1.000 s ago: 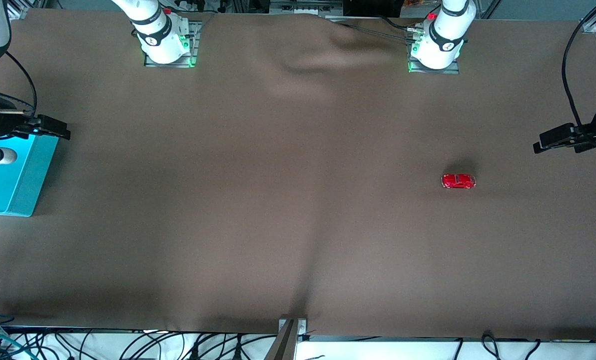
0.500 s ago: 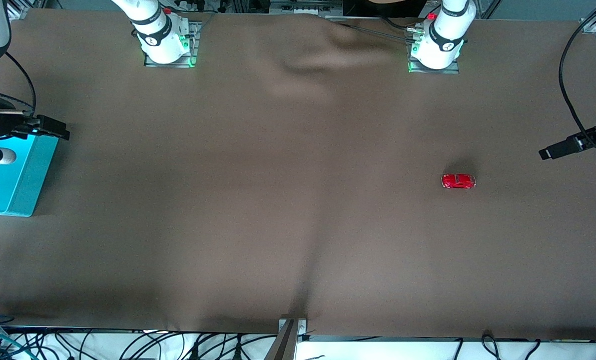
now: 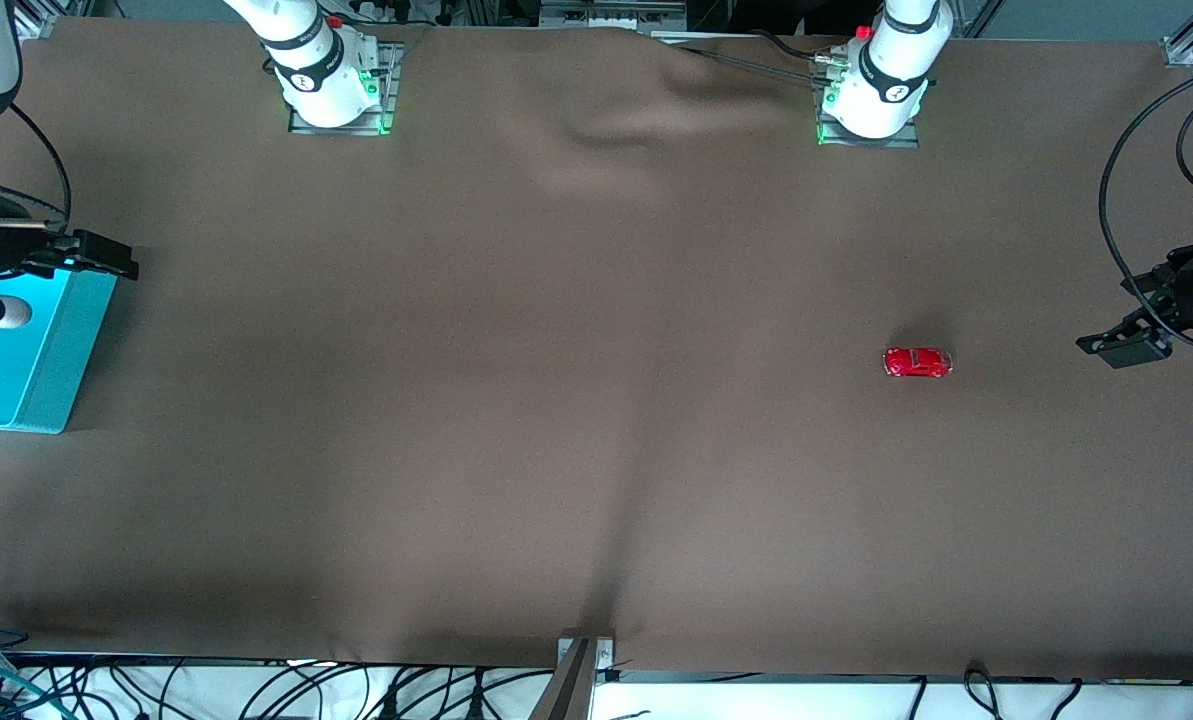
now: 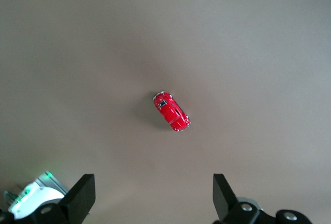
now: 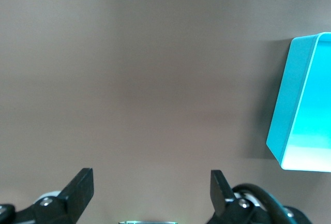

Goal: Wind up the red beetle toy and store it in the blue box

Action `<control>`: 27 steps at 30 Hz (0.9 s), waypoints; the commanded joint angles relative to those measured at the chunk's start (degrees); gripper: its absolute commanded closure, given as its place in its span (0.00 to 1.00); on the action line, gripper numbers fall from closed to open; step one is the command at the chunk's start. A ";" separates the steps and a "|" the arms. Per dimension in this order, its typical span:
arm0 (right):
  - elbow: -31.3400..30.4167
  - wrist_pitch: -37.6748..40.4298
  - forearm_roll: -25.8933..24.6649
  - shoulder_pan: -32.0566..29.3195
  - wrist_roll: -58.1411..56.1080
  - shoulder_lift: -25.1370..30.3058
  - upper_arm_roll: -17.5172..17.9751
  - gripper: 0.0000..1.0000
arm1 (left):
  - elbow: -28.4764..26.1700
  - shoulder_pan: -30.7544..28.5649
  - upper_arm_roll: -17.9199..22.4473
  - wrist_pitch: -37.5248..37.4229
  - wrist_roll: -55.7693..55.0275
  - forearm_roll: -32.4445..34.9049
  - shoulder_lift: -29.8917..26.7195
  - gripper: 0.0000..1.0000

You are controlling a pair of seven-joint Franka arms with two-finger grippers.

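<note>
The red beetle toy [image 3: 917, 362] sits alone on the brown cloth toward the left arm's end of the table. It also shows in the left wrist view [image 4: 171, 111]. My left gripper [image 3: 1118, 346] hangs over the cloth at that end, apart from the toy, and it is open and empty [image 4: 151, 199]. The blue box [image 3: 56, 345] stands at the right arm's end of the table. Its wall shows in the right wrist view [image 5: 290, 94]. My right gripper [image 3: 104, 262] waits over the box's edge, open and empty [image 5: 150, 189].
A brown cloth [image 3: 556, 400] covers the whole table, with a wrinkle [image 3: 636, 120] between the two arm bases. A black cable [image 3: 1121, 200] loops above the left gripper. A metal bracket [image 3: 581, 665] sits at the table's front edge.
My left gripper has dropped and turned, and it now shows lower in the front view, level with the toy. The toy, the box and the right arm have not moved.
</note>
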State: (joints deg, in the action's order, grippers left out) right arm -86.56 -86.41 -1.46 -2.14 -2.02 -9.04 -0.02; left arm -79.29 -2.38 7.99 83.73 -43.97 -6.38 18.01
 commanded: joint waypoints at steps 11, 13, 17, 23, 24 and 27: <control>1.13 0.89 -1.08 0.29 0.88 -0.19 0.02 0.00 | -1.48 -2.10 -0.25 4.42 -21.68 -5.56 6.25 0.00; 1.13 0.89 -1.17 0.29 0.88 -0.19 0.02 0.00 | -1.65 -2.80 -0.25 5.38 -24.22 -6.97 7.04 0.00; 1.13 0.89 -1.17 0.29 0.88 -0.19 0.02 0.00 | -4.28 -2.98 -0.34 7.40 -26.08 -7.68 7.30 0.00; 1.13 0.89 -1.08 0.29 0.88 -0.19 0.02 0.00 | -9.20 -2.55 -0.43 12.06 -29.77 -7.42 7.22 0.00; 1.13 0.89 -1.08 0.29 0.88 -0.19 0.02 0.00 | -10.17 -2.46 -0.43 13.20 -30.38 -7.33 7.22 0.00; 1.13 0.89 -1.08 0.29 0.88 -0.19 0.02 0.00 | -13.16 -2.19 -0.52 16.45 -31.97 -7.24 7.13 0.00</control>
State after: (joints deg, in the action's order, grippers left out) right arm -86.54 -86.40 -1.52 -2.13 -2.00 -9.04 -0.02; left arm -87.19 -5.08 7.70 95.47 -72.57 -12.95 26.36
